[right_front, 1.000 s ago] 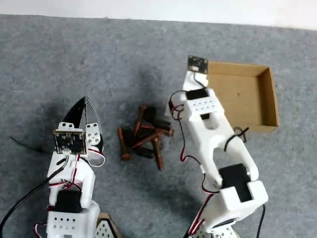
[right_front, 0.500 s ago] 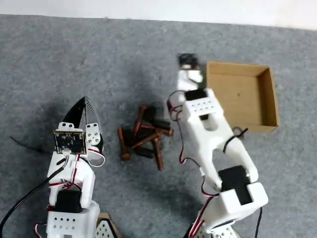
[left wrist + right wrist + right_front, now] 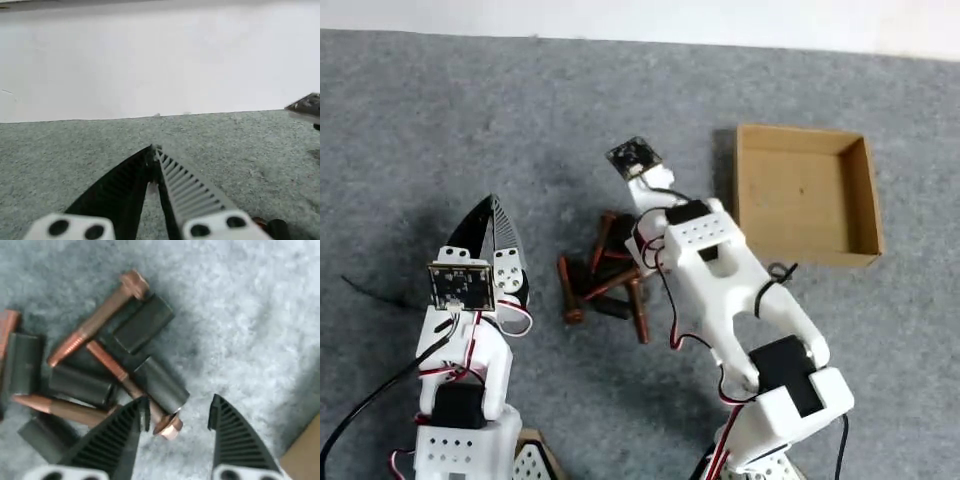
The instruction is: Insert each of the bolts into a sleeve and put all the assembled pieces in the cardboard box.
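A pile of copper bolts [image 3: 638, 308] and black sleeves [image 3: 612, 308] lies mid-table between the arms. My right gripper [image 3: 179, 406] is open and hangs just above the pile's side nearest the box. Between its fingertips lies the head of a bolt [image 3: 167, 427]; a sleeve [image 3: 161, 383] lies at that bolt's shank, and I cannot tell whether the bolt runs through it. Another bolt [image 3: 98, 322] and more sleeves [image 3: 81, 385] lie beyond. My left gripper [image 3: 492, 207] [image 3: 152, 150] is shut and empty, resting left of the pile. The cardboard box [image 3: 855, 195] stands at the right.
The grey carpet-like table top [image 3: 440, 120] has free room at the far left and in front of the pile. The right arm's body [image 3: 720, 280] stretches between pile and box. A box corner [image 3: 305, 455] shows beside the right gripper.
The right arm has swung left, from beside the cardboard box to above the pile of bolts and sleeves. The left arm has stayed still.
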